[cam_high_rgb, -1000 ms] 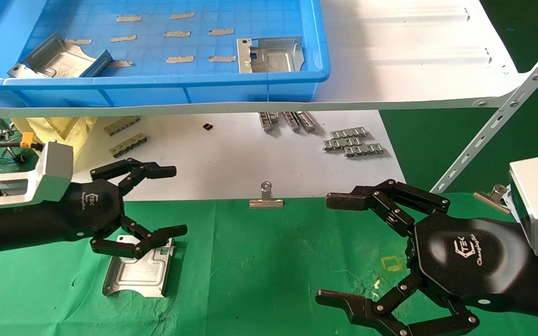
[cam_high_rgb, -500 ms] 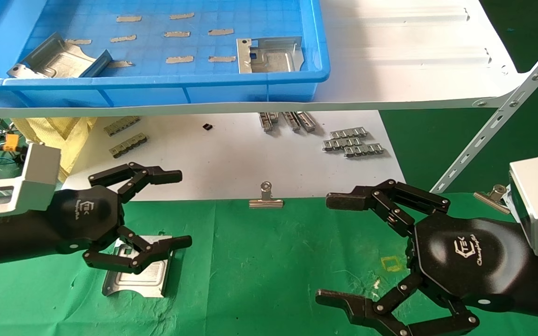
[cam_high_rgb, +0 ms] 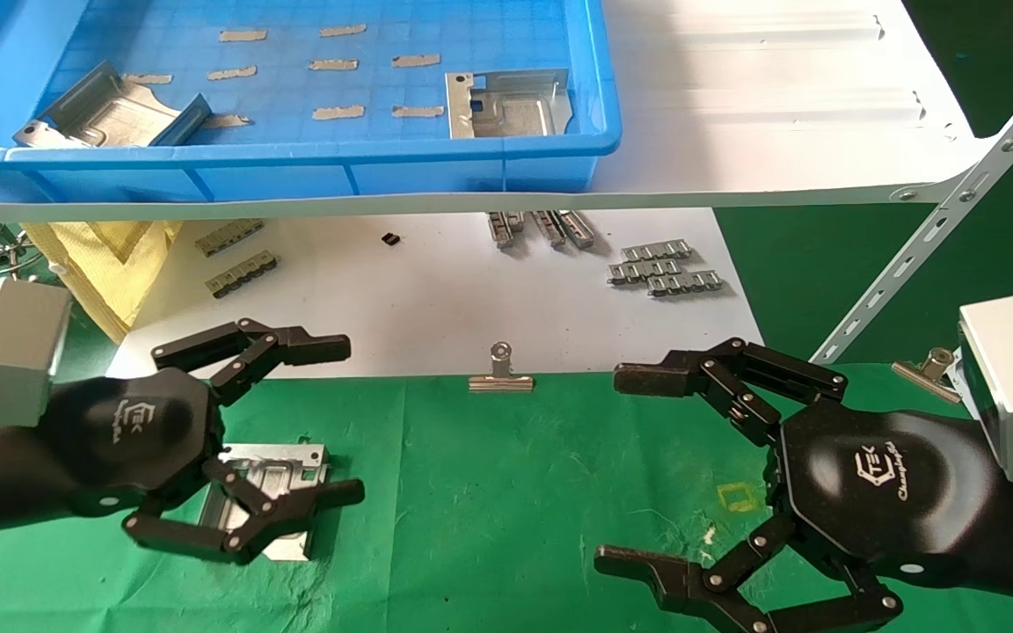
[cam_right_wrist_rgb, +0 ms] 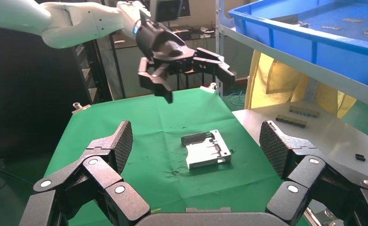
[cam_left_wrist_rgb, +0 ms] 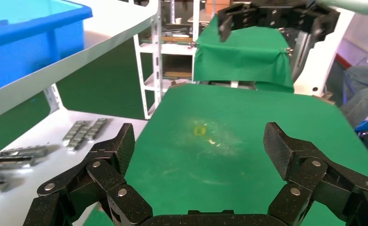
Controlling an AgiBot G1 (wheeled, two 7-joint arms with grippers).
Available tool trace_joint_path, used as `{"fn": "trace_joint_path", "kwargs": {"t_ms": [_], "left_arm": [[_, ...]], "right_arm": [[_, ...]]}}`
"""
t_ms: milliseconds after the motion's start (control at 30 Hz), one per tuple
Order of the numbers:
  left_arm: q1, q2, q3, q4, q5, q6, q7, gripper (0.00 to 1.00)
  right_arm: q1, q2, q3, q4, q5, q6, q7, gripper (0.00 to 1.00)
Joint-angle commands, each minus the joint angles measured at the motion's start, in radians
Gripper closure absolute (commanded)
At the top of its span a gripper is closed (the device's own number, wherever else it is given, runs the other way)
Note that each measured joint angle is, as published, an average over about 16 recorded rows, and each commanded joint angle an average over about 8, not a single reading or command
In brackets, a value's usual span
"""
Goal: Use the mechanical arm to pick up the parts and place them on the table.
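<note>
Stamped sheet-metal part [cam_high_rgb: 273, 492] (stiff, light, slick) on worktop [cam_high_rgb: 506, 492]; grip folded flanges. Left pincer [cam_high_rgb: 295, 426] apart above; right pincer [cam_high_rgb: 638, 470] apart, idle.

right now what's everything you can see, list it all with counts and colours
stamped sheet-metal plates: 3, silver-grey; one flat on the green cloth under the left gripper, two in the tray
blue plastic tray: 1, on the white metal shelf
small ridged strips: several, grey, on the white sheet
binder clips: at least 4, silver; including one at the sheet's edge, one far right
green cloth tables: 2, one in the background
left gripper: black, open, above the placed plate
right gripper: black, open, over the cloth
</note>
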Motion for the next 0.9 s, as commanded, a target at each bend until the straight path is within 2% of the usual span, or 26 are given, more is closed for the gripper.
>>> {"fn": "trace_joint_path", "kwargs": {"t_ms": [33, 567, 900], "left_arm": [[0.018, -0.007, -0.018, -0.033, -0.005, -0.004, -0.021, 0.00], [0.149, -0.063, -0.150, -0.280, -0.043, -0.032, -0.172, 0.00], [0.161, -0.068, -0.162, -0.299, -0.048, -0.036, -0.180, 0.00]], "right_arm": [[0.000, 0.000, 0.000, 0.000, 0.000, 0.000, 0.000, 0.00], [0.000, 0.000, 0.000, 0.000, 0.000, 0.000, 0.000, 0.00], [0.000, 0.000, 0.000, 0.000, 0.000, 0.000, 0.000, 0.00]]}}
